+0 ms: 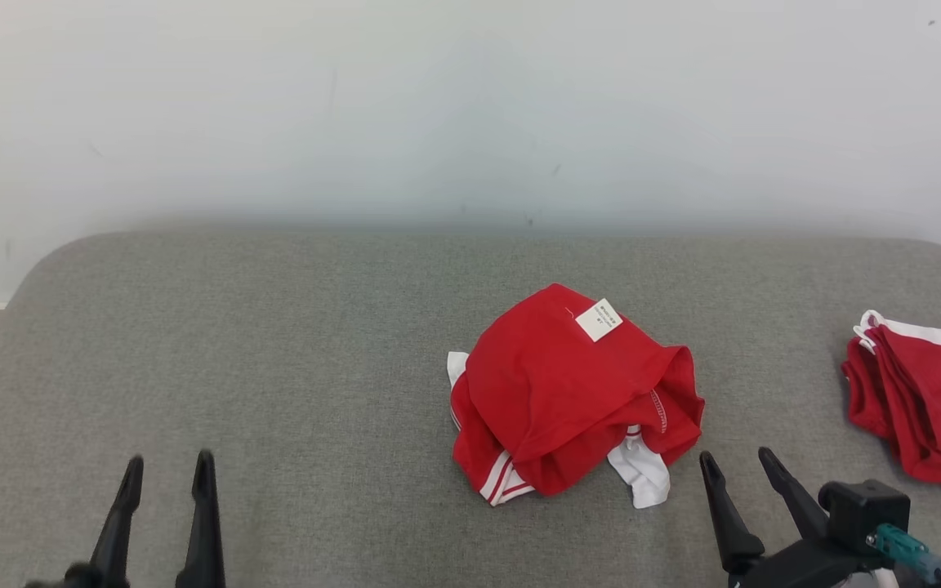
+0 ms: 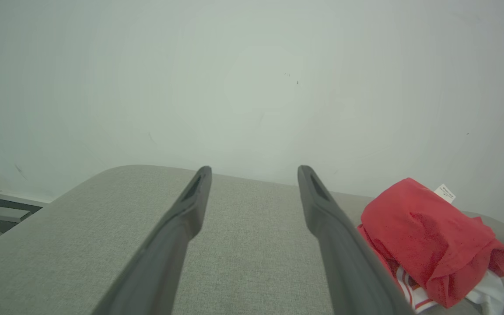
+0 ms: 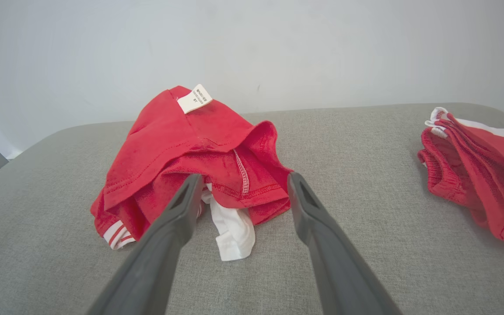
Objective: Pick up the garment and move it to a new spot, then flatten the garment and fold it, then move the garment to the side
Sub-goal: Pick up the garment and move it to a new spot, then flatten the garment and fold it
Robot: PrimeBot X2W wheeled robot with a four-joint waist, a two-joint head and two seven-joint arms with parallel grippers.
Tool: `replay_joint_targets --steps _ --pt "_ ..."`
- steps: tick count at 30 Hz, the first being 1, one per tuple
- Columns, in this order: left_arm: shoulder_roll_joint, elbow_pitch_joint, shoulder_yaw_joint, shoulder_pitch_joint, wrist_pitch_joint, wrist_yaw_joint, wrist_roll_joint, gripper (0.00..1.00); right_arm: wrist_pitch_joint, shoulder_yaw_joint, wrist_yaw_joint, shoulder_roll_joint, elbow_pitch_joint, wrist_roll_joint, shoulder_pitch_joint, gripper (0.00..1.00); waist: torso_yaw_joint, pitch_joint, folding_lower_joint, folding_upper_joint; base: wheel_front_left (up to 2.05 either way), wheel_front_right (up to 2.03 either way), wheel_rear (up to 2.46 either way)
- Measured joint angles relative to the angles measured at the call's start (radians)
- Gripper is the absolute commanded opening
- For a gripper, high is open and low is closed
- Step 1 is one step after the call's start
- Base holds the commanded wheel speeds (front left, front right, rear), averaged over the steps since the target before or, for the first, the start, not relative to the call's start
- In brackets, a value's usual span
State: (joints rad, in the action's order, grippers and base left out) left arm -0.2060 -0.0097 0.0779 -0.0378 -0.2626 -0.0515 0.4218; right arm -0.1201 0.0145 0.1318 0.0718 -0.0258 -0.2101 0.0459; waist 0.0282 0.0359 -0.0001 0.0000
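The crumpled garment (image 1: 568, 392) lies right of centre on the cushion (image 1: 274, 343). The right gripper (image 1: 736, 455), wide and empty, hangs just beside its front; the left gripper (image 1: 170, 459), equally wide, is well apart, front left.

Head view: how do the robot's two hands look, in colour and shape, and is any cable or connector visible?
Both the left hand and the right hand have two long, slim black fingers tapering to narrow tips. Behind the right hand sits a black boxy block with a teal connector on it.
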Motion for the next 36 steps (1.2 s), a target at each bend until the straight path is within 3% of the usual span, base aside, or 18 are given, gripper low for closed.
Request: replay_joint_targets --steps 12,36 --pt "-0.001 0.097 -0.047 -0.164 0.000 -0.020 -0.087 1.00 0.009 -0.042 0.000 0.006 -0.087 0.021 0.042 1.00 -0.004 0.011 0.0000 0.0000 0.00 0.00 0.00" --pt "0.006 0.149 0.007 -0.154 0.026 -0.028 -0.073 1.00 -0.037 -0.048 0.000 -0.003 -0.097 0.036 0.042 1.00 -0.026 0.018 0.0000 0.0000 0.00 0.00 0.00"
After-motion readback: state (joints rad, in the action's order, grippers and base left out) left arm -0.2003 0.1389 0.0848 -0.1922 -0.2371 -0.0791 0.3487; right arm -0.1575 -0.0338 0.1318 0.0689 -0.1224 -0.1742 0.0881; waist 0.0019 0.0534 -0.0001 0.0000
